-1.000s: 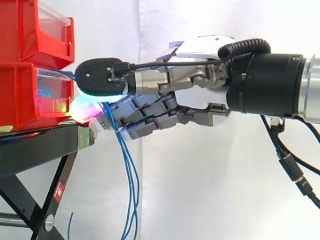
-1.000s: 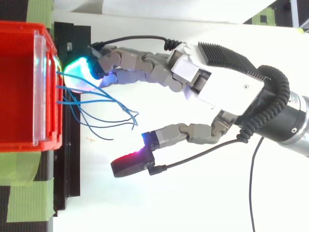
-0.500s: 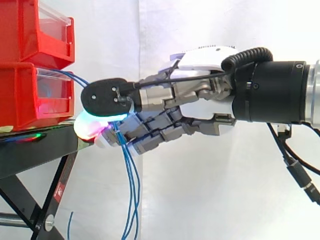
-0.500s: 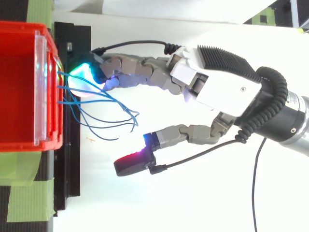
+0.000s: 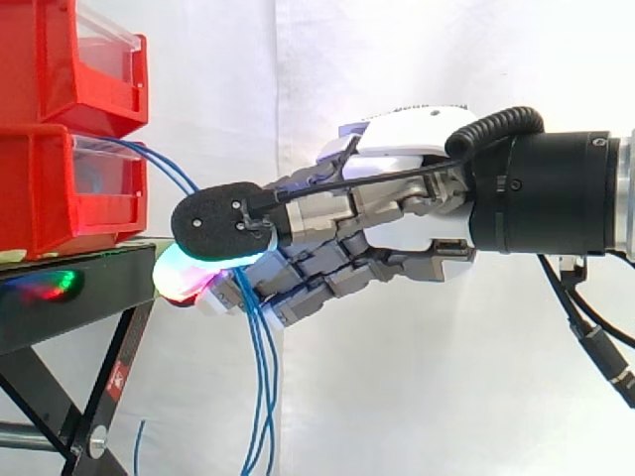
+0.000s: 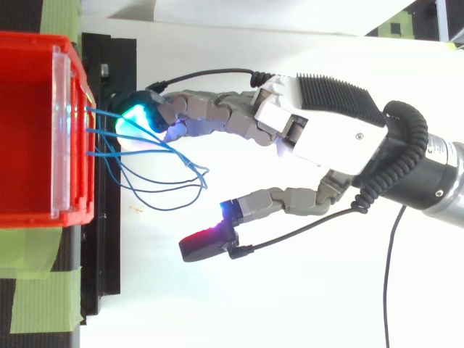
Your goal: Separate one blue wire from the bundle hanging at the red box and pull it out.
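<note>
Nearest the side camera, one finger [image 6: 275, 197] of the hand [image 6: 330, 130] is standing out alone, touching nothing. Beyond it, the bundle [image 5: 262, 367] is hanging from the red box [image 5: 60, 188] past the front edge of the black stand [image 5: 60, 307]. Farthest back, curled fingertips [image 6: 138, 116] are near the blue wires [image 6: 101, 111] just beside the box.

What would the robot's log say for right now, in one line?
robot hand: open near blue wires | bundle: hangs from red bin | wire out: not yet
</note>
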Action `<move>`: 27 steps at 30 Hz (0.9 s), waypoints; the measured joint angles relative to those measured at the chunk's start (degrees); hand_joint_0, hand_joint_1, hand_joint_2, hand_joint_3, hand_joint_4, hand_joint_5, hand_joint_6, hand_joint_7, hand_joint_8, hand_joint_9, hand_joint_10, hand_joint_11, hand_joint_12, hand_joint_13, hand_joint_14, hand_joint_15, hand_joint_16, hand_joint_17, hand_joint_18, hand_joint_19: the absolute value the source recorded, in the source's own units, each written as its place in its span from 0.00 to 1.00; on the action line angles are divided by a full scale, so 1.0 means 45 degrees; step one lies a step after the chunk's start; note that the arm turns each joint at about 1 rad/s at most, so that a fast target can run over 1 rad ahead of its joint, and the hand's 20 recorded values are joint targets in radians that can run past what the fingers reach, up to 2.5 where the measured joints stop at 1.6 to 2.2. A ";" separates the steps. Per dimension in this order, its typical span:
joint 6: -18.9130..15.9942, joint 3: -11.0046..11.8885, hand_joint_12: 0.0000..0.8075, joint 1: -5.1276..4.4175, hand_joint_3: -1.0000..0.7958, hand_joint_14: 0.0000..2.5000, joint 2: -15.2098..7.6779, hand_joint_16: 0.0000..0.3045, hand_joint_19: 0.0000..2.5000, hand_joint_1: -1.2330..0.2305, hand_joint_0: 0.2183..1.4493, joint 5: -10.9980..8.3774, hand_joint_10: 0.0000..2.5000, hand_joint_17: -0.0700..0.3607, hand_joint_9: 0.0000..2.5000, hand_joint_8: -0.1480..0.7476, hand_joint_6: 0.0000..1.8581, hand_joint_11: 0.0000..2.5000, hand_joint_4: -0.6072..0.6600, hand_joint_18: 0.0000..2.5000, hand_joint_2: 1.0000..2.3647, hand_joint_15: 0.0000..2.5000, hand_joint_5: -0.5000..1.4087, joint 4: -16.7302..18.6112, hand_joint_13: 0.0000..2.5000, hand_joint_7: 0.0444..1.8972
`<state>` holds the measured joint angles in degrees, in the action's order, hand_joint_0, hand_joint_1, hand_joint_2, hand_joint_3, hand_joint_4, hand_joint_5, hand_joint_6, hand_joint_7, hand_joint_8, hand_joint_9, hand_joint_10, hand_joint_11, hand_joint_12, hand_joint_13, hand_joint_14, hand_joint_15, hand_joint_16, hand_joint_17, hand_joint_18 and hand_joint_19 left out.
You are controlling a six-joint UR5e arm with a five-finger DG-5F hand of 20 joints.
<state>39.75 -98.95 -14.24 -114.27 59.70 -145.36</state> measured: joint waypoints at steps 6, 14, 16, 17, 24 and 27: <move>-0.0143 -0.0003 0.51 0.0048 0.31 0.00 0.0000 0.20 0.11 0.35 0.30 0.0167 0.00 0.47 0.15 0.55 0.37 0.07 0.71 0.18 0.00 0.09 0.18 -0.0102 0.16 0.54; -0.0319 -0.0009 0.51 0.0114 0.31 0.00 0.0000 0.20 0.11 0.35 0.30 0.0263 0.00 0.47 0.15 0.55 0.41 0.07 0.69 0.19 0.00 0.09 0.17 -0.0199 0.16 0.49; -0.0340 -0.0009 0.51 0.0148 0.31 0.00 -0.0002 0.20 0.11 0.35 0.30 0.0341 0.00 0.47 0.15 0.55 0.42 0.08 0.69 0.19 0.00 0.09 0.17 -0.0221 0.16 0.48; -0.0345 -0.0008 0.51 0.0162 0.31 0.00 -0.0001 0.20 0.11 0.35 0.30 0.0378 0.00 0.47 0.15 0.55 0.43 0.08 0.69 0.19 0.00 0.09 0.17 -0.0231 0.16 0.47; -0.0440 -0.0009 0.51 0.0270 0.33 0.00 0.0002 0.19 0.12 0.35 0.30 0.0595 0.00 0.47 0.16 0.55 0.45 0.09 0.69 0.19 0.01 0.09 0.17 -0.0307 0.17 0.48; -0.0516 -0.0007 0.51 0.0299 0.34 0.00 0.0002 0.19 0.12 0.36 0.30 0.0627 0.00 0.47 0.16 0.55 0.45 0.09 0.69 0.19 0.01 0.10 0.17 -0.0326 0.17 0.48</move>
<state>37.42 -98.98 -12.90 -114.26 62.52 -146.83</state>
